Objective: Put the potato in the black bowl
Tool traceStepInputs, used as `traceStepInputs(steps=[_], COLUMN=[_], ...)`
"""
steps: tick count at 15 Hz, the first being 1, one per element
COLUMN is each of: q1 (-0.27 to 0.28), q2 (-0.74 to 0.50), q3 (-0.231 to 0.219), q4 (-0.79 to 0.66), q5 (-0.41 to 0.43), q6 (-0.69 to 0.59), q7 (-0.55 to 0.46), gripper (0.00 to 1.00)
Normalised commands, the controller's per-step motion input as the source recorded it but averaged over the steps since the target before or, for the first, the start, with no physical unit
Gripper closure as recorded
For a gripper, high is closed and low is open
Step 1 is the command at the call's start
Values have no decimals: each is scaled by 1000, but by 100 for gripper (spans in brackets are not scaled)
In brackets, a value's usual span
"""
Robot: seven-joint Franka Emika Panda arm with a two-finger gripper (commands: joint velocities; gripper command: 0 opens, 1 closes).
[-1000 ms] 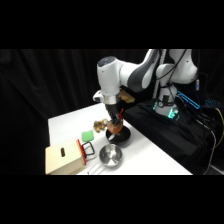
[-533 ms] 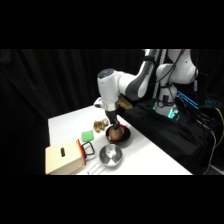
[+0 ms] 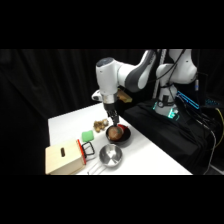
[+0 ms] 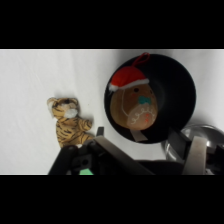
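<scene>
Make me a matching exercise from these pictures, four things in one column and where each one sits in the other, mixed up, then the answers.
Things:
1. potato
2. tiger toy
3. metal bowl
4. green block

Places:
A. on the table beside the black bowl, lying flat
B. at the front of the table, next to the black bowl
C. inside the black bowl
D. between the wooden box and the tiger toy

Pairs: 1-C, 2-A, 3-B, 4-D
</scene>
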Motion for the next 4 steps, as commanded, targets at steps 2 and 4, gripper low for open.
traceStepInputs(steps=[2, 4], q1=[-11, -30], q2=[-323, -212], q3=[41, 44], q4=[118, 162], q5=[44, 100], q6=[-385, -300], q7=[-132, -198], gripper=[0, 0])
